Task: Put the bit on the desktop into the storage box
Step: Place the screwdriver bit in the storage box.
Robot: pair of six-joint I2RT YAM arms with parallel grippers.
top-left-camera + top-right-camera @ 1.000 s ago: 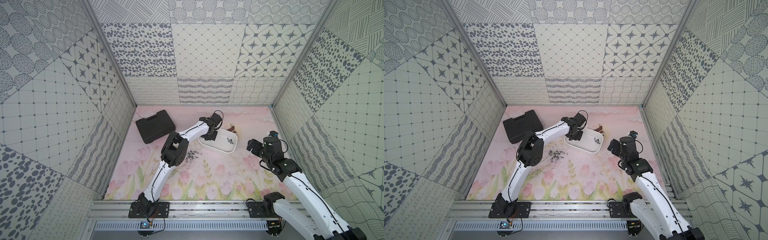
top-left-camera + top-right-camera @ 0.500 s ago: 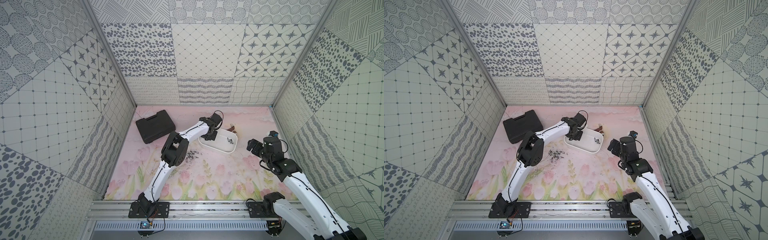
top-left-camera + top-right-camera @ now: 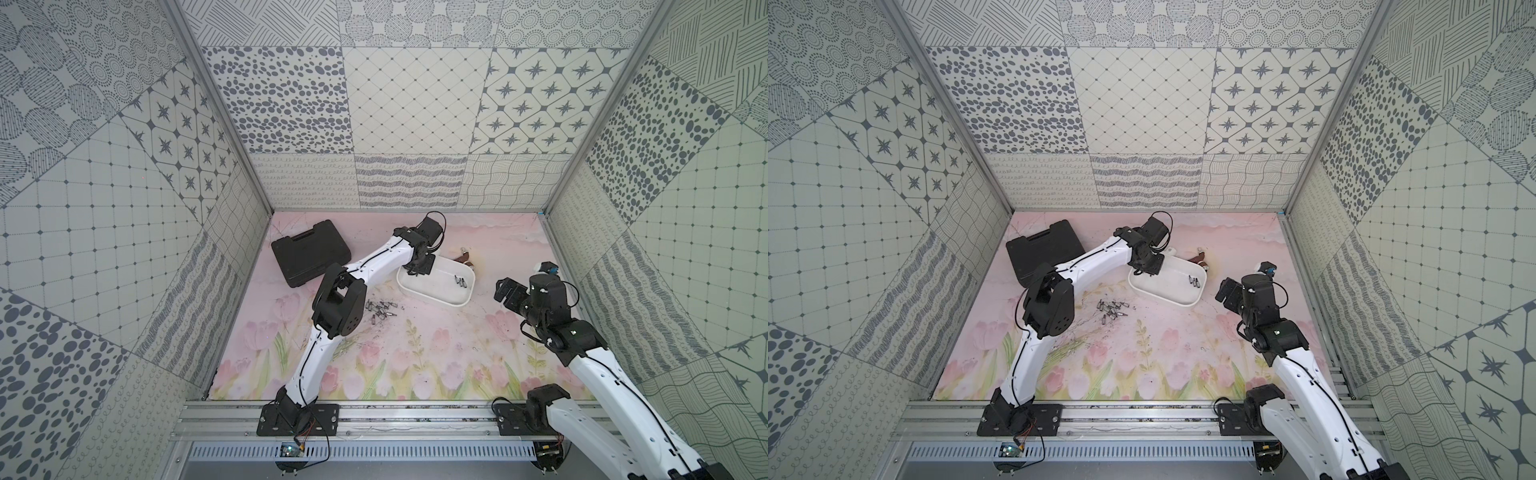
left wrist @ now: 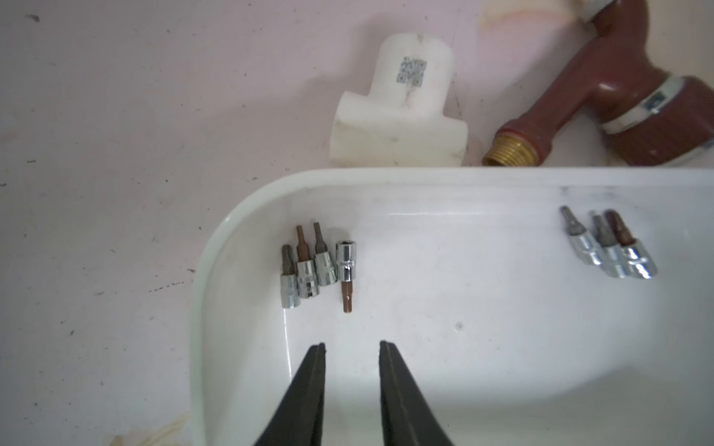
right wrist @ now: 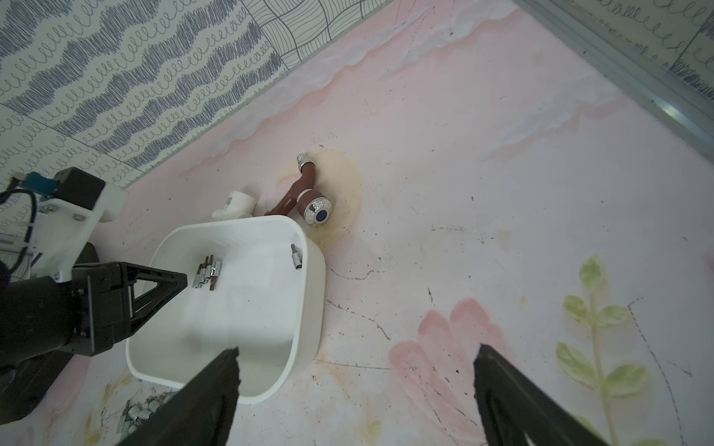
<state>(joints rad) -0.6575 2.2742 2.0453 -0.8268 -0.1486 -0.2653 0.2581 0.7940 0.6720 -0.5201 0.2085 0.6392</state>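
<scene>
The white storage box (image 3: 432,300) (image 3: 1163,297) sits at the back of the tulip-printed desktop (image 3: 415,353). My left gripper (image 4: 352,345) (image 3: 419,270) hangs over the box's near-left corner, jaws a little open with nothing between them. Just ahead of its tips a chrome bit with a brown tip (image 4: 346,270) lies on the box floor beside three other bits (image 4: 307,270). Three more (image 4: 610,247) lie further along. Several loose bits (image 3: 380,309) (image 3: 1113,309) lie in a pile on the desktop in front of the box. My right gripper (image 5: 357,355) (image 3: 505,286) hovers wide open and empty to the box's right.
A black tool case (image 3: 309,253) lies at the back left. Behind the box are a white pipe tee (image 4: 394,127) and a reddish-brown tap (image 4: 618,104). Patterned walls enclose the desktop on three sides.
The left gripper's jaws have parted over the box. The left arm has shifted slightly.
</scene>
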